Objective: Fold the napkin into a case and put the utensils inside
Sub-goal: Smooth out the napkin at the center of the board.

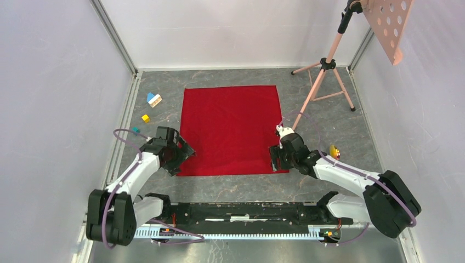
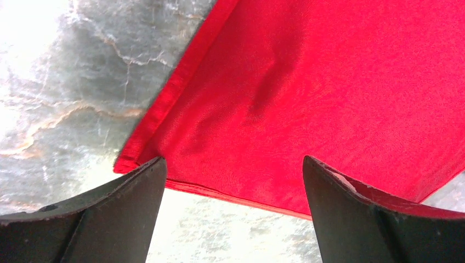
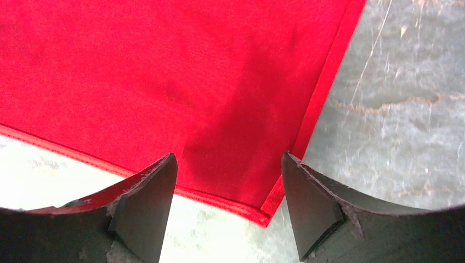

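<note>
Starting closest in: got the left hand (image 2: 233,183) spread as wide as it goes, hanging right over the near left corner of the napkin (image 2: 307,98), nothing pinched yet. Same deal with the right hand (image 3: 229,170) at the near right corner, open a touch narrower, straddling the corner tip, not gripping any cloth as far as can be seen. Makes sense as a setup: grab both near corners together, keep that hem straight, carry it toward the far edge of the bench (image 1: 230,189) for a first fold. Otherwise just flat, unfolded napkin mid-bench, so no case yet and the folding not really begun. Also spotting a chunky yellow-and-red object just beside the right forearm, toward the right edge. Probably left off the cloth on purpose, to keep it free for folding. Can't find the utensils anywhere. Ignoring the toy blocks (image 1: 153,99) over by the left edge, well apart from the action.
</note>
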